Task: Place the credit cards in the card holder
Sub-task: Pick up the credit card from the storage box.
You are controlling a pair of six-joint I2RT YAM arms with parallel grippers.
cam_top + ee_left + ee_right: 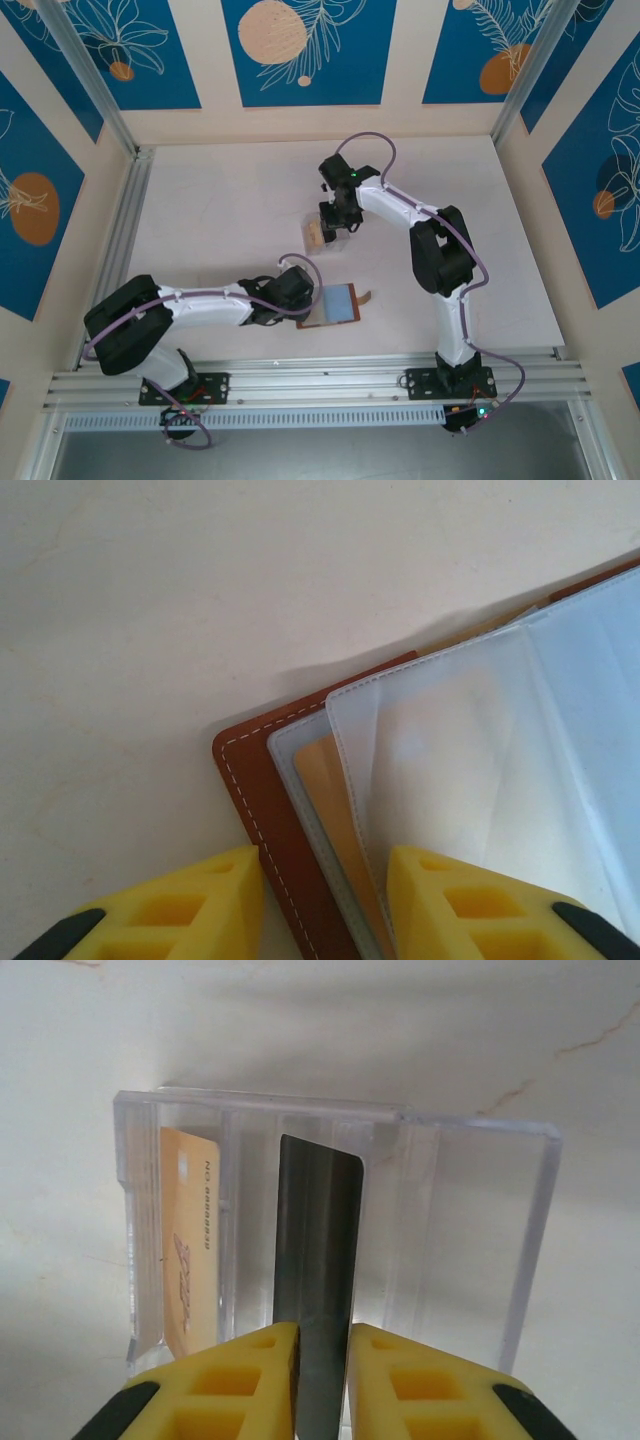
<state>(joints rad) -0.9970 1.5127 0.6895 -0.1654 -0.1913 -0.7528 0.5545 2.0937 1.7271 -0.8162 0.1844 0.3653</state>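
From above, the card holder (340, 303) lies open on the white table (220, 210) just below the middle of the frame, blue-grey lining up and its little tab poking out on the right. The left gripper (302, 305) comes in from the lower left and meets the holder's left edge. Higher up, near the centre, the right gripper (334, 230) hangs over a clear box (318, 236). At this range the finger gaps of both are too small to judge.

In the left wrist view, the left gripper (325, 910) has its yellow fingertips (200, 905) well apart at the bottom of the frame. The card holder's (250, 780) brown stitched corner and its clear sleeves (470, 770) run down between them. One fingertip sits over the table, the other over the sleeves. They seem to straddle the edge rather than pinch it, though contact cannot be told. A tucked card (330, 800), tan, shows inside one sleeve.

In the right wrist view, the right gripper (320, 1380) is part open around a black card (318, 1250), which stands upright in the middle of the frame. The card's upper part sits inside the clear box (480, 1220), among its slots. A tan card (190, 1260) stands upright in a slot at the left of the box.
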